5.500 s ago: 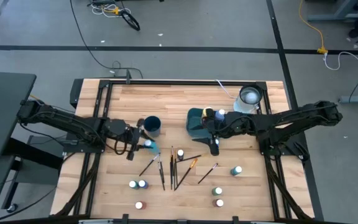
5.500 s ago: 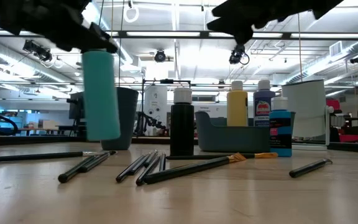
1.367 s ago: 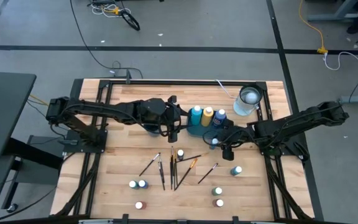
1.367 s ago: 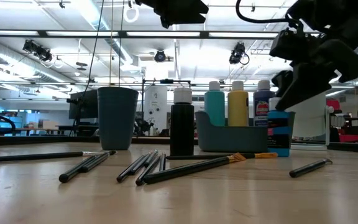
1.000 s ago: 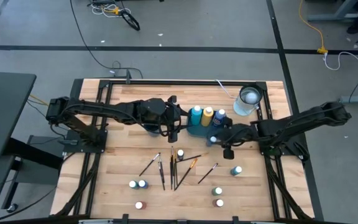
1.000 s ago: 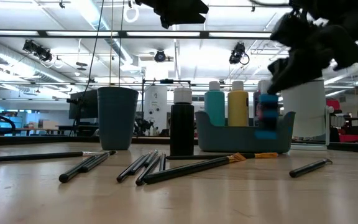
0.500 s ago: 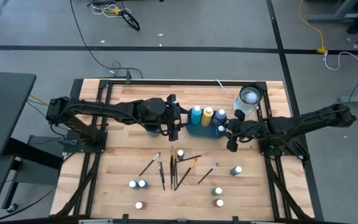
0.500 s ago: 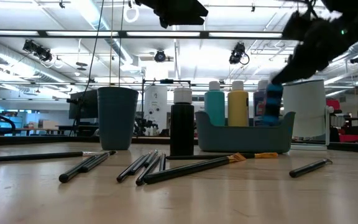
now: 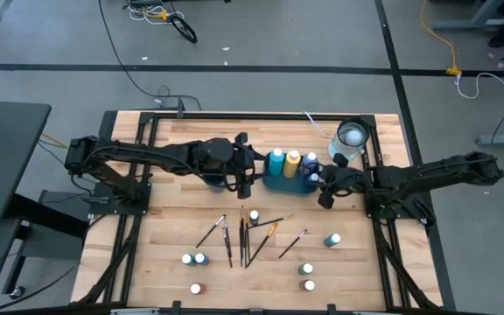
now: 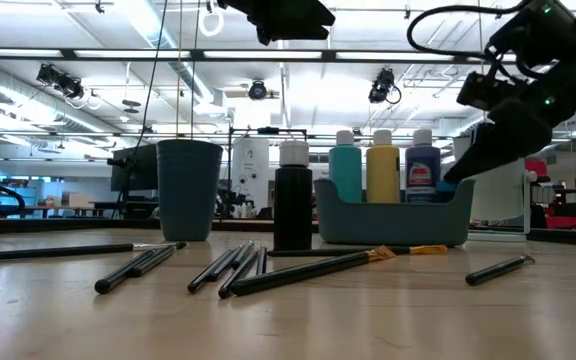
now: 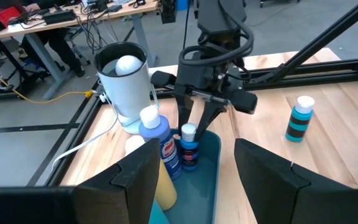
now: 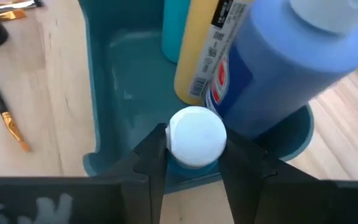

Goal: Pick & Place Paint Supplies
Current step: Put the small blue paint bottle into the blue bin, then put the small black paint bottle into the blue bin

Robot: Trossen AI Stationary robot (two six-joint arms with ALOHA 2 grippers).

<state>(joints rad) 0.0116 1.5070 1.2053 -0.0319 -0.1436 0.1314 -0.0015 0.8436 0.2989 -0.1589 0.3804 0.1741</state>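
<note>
The small blue bottle (image 12: 196,137) stands in the teal bin (image 9: 274,184), at its end toward the counter's (image 9: 173,140) right edge, beside three taller ones: a teal bottle (image 9: 276,159), a yellow bottle (image 9: 293,159) and a blue bottle (image 9: 311,162), four in all. The right end effector (image 9: 318,182) straddles its white cap; whether it clamps the cap or stands loose around it cannot be told. The bin sits in the counter's far half, right of centre, with a white cup (image 9: 351,137) near the far right corner. Seven loose bottles (image 9: 332,239) stand toward the near edge and about seven paintbrushes (image 9: 243,236) lie mid-counter. The left end effector (image 9: 244,179), fingers wide apart and empty, hovers just left of the bin. Bare wood lies open along the far and left edges.
</note>
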